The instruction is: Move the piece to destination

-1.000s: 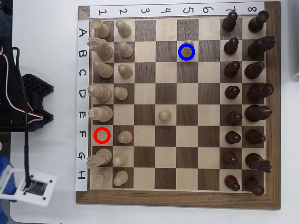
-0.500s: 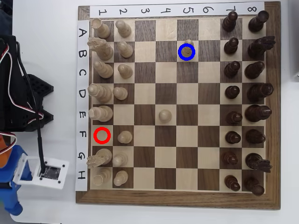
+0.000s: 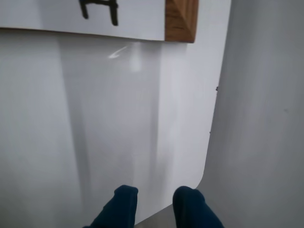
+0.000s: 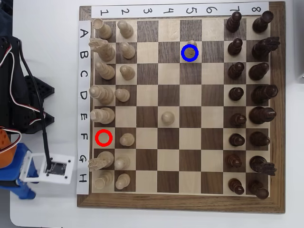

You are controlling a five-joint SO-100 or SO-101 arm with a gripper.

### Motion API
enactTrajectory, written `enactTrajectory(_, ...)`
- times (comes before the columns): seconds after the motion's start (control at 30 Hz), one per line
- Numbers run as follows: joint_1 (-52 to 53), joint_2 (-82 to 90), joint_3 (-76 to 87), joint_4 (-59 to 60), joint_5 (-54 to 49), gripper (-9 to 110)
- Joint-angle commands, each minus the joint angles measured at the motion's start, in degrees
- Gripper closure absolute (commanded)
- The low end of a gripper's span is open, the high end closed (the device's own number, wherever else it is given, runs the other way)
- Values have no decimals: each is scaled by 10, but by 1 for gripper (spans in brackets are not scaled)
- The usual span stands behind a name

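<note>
- Evidently, the gripper (image 3: 156, 202) was seen in the wrist view with its two blue fingertips (image 3: 121, 204) parted by a clear gap, and nothing was held between them; only bare white table (image 3: 109, 128) was shown past them.
- The arm (image 4: 21, 156) was found off the board in the overhead view, at the left edge beside the G and H row labels; the fingertips themselves could not be made out there.
- The corner of the board (image 3: 180, 19) and the lettered paper strip (image 3: 71, 16) were caught at the top of the wrist view, well apart from the fingertips.
- The piece (image 4: 190, 51) was seen standing upright inside the blue ring (image 4: 183, 53) of the destination, on row B, column 5, far across the board from the arm.
- The task was therefore judged to be as good as done: the piece was placed and released, and at most a return of the arm to rest was left.
- No true containers were shown; of the two marked squares, the blue one was occupied by the piece, while the red ring (image 4: 97, 137) on row F, column 1 was left empty.
- A lone pale pawn (image 4: 167, 117) was noted in row E, apart from the other pale pieces.
</note>
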Motion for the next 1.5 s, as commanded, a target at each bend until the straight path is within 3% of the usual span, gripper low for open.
enactTrajectory(0.0,-19,48,12,13,13,99)
enactTrajectory(1.47,-18,175,40,69,-25,101)
